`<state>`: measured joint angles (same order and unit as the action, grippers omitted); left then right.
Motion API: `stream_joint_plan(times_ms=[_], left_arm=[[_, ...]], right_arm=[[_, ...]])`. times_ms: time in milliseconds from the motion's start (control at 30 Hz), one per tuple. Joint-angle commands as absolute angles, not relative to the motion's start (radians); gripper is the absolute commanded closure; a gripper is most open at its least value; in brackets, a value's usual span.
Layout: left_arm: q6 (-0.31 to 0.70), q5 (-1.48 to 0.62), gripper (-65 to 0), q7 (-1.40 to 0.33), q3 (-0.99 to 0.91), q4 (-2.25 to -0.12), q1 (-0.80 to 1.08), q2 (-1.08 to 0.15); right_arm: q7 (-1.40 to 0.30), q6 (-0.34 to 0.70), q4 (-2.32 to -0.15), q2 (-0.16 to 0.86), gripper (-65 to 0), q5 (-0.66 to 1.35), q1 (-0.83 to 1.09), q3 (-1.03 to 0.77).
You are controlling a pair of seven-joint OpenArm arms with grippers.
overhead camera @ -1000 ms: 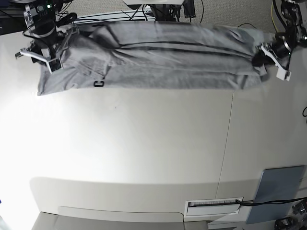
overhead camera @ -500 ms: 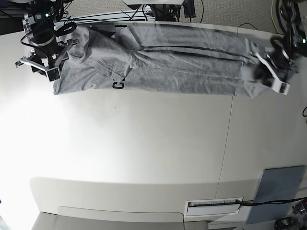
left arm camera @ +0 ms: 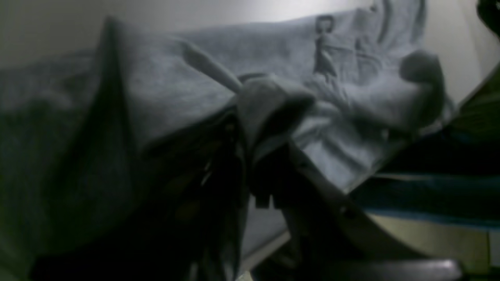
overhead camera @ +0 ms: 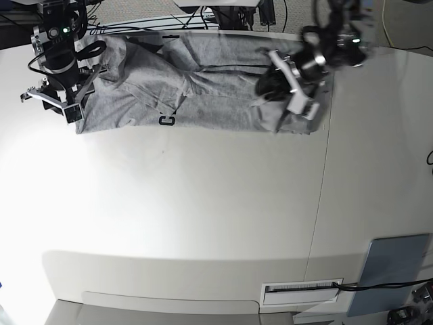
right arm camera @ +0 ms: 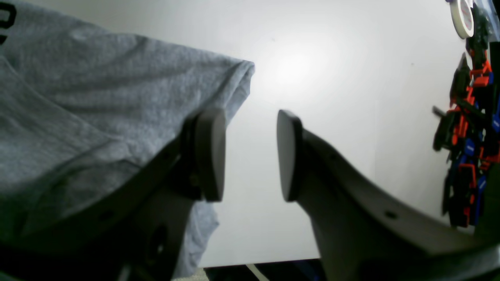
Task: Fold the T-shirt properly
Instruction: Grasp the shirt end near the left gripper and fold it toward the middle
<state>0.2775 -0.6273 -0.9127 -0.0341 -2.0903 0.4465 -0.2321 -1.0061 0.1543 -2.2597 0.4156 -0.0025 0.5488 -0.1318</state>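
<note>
on the far side of the white table [overhead camera: 203, 217] we see the grey t-shirt [overhead camera: 203, 88] lying in a long, bunched strip, with a bit of black lettering showing near its front edge. our left gripper [overhead camera: 287, 88] pinches a wad of the shirt's cloth tight and lifts it above the rest of the shirt. our right gripper [right arm camera: 250, 156] sits at the shirt's other end with its jaws apart and nothing between them.

We see the T-shirt [overhead camera: 203, 88] as soft, matt heather-grey knit cloth, finely flecked and creased. The counter [overhead camera: 203, 217] looks smooth with a slight sheen, while the right gripper's fingers [right arm camera: 211, 154] appear matt dark plastic.
</note>
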Motion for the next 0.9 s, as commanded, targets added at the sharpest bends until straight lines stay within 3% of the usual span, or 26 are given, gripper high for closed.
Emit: stream_joint_plan(times_ms=[0,167,433,467,567,633,733,867], left_arm=[[0.266,-0.619,0.0,-0.881,-0.004,-2.107,0.426,-0.216],[0.232,-0.511,0.0,-0.867,0.123,-2.080,0.370,-0.152],[0.233,-0.516,0.0,-0.849,0.187,-2.022,0.345,-0.134],[0.232,-0.525,-2.9,-0.841,0.187,-2.022,0.340,-0.133],[0.250,-0.600,-21.9,-0.838,0.188,-2.022,0.320,-0.122],[0.338,-0.679,-31.4,-0.837,0.188,-2.022,0.308,-0.113],[0.433,-0.783,-33.0,-0.839,0.187,-2.022,0.290,-0.105],[0.447,-0.776,-33.0,-0.859,0.178,-2.023,0.277,-0.101]], right_arm=[[-0.992,0.149,-2.275,0.430,-22.1,-0.017,0.549,-0.139],[-0.995,0.149,-2.275,0.429,-22.1,-0.017,0.549,-0.139],[-0.994,0.149,-2.275,0.429,-22.1,-0.020,0.548,-0.139],[-0.993,0.149,-2.275,0.430,-22.1,-0.020,0.548,-0.139],[-0.991,0.149,-2.275,0.429,-22.1,-0.020,0.548,-0.139],[-0.991,0.149,-2.275,0.429,-22.1,-0.020,0.548,-0.139],[-0.992,0.148,-2.275,0.429,-22.1,-0.020,0.548,-0.139],[-0.994,0.148,-2.275,0.429,-22.1,-0.024,0.548,-0.139]])
